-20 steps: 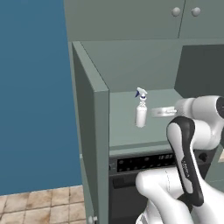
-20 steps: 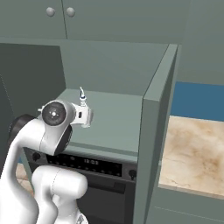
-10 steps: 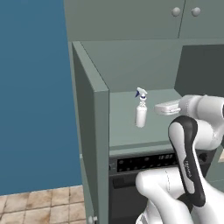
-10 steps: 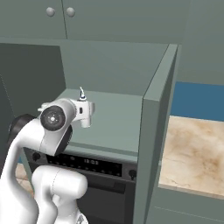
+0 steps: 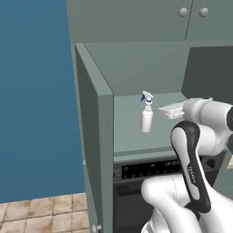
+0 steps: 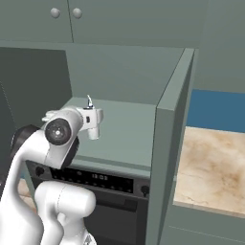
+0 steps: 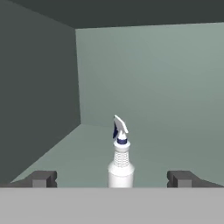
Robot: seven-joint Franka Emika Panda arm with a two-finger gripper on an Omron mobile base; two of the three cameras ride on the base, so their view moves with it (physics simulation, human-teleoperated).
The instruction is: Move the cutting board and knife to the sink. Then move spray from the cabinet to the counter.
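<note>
While spray (image 7: pixel 120 162) stands upright mid-shelf inside open cabinet (image 5: pixel 98 136), away from its walls, second step is in hand: reach for bottle. Gripper (image 7: pixel 111 178) spread wide, fingertips either side, nothing pinched. Next move, judged: advance, centre on body, close. No readable writing or brand.

Wall cabinets (image 5: pixel 191 18) with round knobs (image 5: pixel 183 12) run along the top, grey-green like the unit below them. A blue wall (image 5: pixel 36 100) stands beside the open unit. Beige floor tiles (image 5: pixel 41 214) lie at its foot. A black oven panel (image 6: pixel 93 179) sits under the open shelf.
</note>
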